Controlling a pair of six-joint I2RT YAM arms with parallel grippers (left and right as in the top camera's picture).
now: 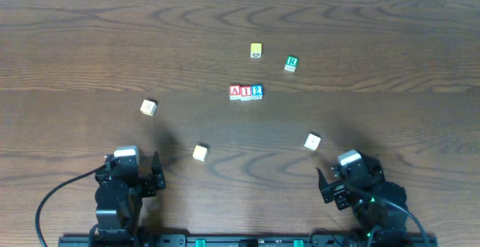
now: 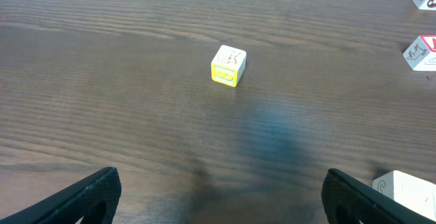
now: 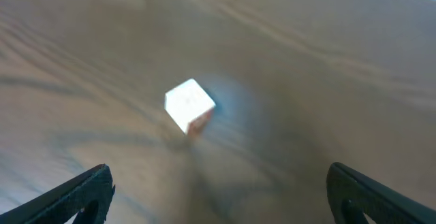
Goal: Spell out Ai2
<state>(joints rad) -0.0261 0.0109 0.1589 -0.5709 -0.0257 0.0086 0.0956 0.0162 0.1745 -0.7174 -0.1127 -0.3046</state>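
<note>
The red "A" cube (image 1: 235, 91), the red "I" cube (image 1: 246, 91) and the blue "2" cube (image 1: 257, 91) stand touching in a row, left to right, at the table's middle. The "A" cube also shows at the right edge of the left wrist view (image 2: 422, 52). My left gripper (image 1: 132, 161) is open and empty near the front edge at the left; in its own view (image 2: 221, 197) only bare table lies between the fingers. My right gripper (image 1: 349, 164) is open and empty at the front right, and its own view (image 3: 221, 193) is blurred.
A green "R" cube (image 1: 291, 64) and a yellow cube (image 1: 256, 50) lie behind the row. Pale cubes lie at the left (image 1: 148, 108) (image 2: 228, 65), front middle (image 1: 199, 153) (image 2: 405, 190), and just ahead of the right gripper (image 1: 313, 141) (image 3: 191, 105).
</note>
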